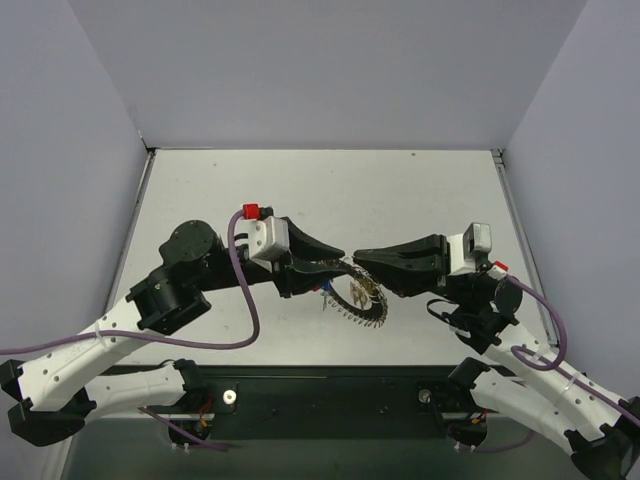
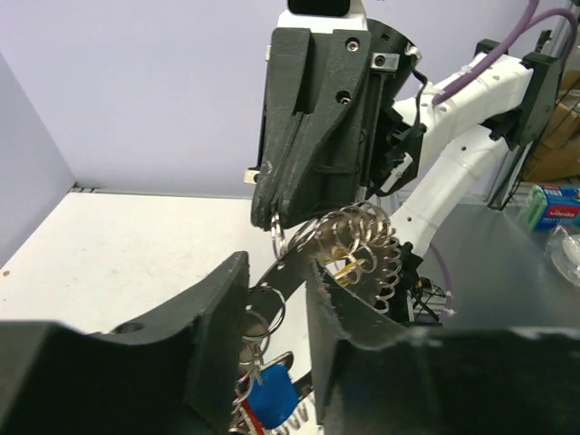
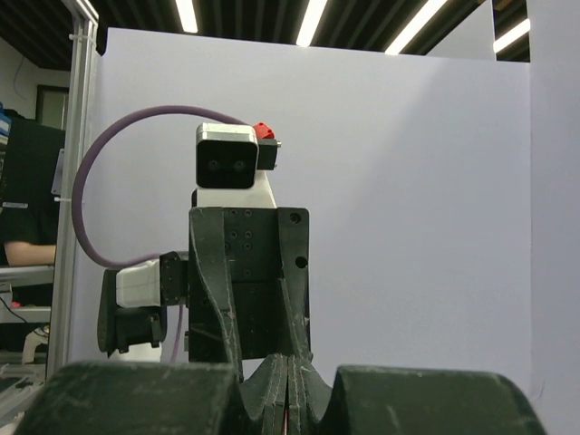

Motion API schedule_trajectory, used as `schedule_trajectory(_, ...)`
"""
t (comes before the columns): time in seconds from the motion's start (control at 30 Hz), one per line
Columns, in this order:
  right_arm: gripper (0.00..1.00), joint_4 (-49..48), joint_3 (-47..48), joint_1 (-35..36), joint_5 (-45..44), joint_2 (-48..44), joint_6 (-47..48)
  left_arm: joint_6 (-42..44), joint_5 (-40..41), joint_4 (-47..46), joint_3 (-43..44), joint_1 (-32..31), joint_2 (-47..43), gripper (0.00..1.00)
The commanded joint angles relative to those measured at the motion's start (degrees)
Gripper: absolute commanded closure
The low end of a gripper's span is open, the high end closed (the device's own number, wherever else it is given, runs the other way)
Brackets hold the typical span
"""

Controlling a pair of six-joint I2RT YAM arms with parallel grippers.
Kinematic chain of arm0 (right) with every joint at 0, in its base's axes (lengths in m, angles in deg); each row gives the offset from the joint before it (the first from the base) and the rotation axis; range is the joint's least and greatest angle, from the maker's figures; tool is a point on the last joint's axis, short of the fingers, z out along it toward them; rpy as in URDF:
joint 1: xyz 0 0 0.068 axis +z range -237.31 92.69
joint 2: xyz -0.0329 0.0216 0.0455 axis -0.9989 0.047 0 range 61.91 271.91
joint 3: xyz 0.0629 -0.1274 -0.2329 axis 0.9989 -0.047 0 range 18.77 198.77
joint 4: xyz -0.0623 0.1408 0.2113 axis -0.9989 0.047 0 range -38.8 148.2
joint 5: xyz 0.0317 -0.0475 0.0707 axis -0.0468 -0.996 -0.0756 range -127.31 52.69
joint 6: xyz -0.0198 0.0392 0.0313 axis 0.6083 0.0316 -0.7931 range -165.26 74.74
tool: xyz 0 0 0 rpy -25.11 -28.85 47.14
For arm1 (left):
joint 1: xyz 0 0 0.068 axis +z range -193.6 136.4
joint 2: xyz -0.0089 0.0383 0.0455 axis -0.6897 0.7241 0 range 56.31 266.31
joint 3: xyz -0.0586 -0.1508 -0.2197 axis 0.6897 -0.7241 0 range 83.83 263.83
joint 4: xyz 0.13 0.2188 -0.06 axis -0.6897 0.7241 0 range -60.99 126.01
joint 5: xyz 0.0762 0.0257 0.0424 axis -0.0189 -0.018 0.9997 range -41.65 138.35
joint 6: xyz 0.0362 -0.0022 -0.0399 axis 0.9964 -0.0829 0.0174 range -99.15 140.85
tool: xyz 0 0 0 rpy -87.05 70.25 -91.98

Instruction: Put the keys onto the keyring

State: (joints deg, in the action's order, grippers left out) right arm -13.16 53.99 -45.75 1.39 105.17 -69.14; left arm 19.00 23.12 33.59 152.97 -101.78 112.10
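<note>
Mid-threading: holds keyring (image 2: 373, 220) in closed right tool (image 1: 360, 263), straddles keyring's band with half-open left tool (image 2: 276, 276) (grip unclear). Next needs firm clamp.

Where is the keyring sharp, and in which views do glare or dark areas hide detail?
Top view: even light, faint shadows on the table, keyring small but distinct. Left wrist view: the keyring's coils are sharp with bright glints, and the left fingers are a dark mass. Right wrist view: ceiling lamps glare; the keyring is not visible.

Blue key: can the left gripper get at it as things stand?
Not yet: the blue key hangs below the open left gripper's fingers, with the keyring's band between them; the right gripper holds the keyring just above.
</note>
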Motion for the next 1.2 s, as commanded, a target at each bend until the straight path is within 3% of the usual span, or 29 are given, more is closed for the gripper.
schedule_trajectory(0.0, 1.00, -13.16, 0.81, -0.52, -2.49, -0.90, -0.29, -1.58, 2.64, -3.79, -0.50, 0.60, -0.95, 0.62)
schedule_trajectory(0.23, 1.00, -14.13, 1.43, -0.52, -0.91, 0.24, -1.61, -2.81, 1.77, -7.92, -1.56, 1.57, -1.21, 0.60)
schedule_trajectory(0.4, 1.00, -14.13, 1.08, -0.52, -0.82, 0.33, -1.61, -4.74, -0.52, -11.60, -3.14, 2.45, -2.26, 0.45)
schedule_trajectory(0.63, 1.00, -14.22, 1.16, -0.52, -0.29, 0.68, -1.70, -6.06, -2.45, -12.31, -2.79, 3.77, -1.30, 0.62)
schedule_trajectory(1.17, 1.00, -13.86, 1.25, -0.52, -0.03, 0.33, -1.43, -6.59, -4.91, -12.49, -2.35, 4.12, 0.90, 0.62)
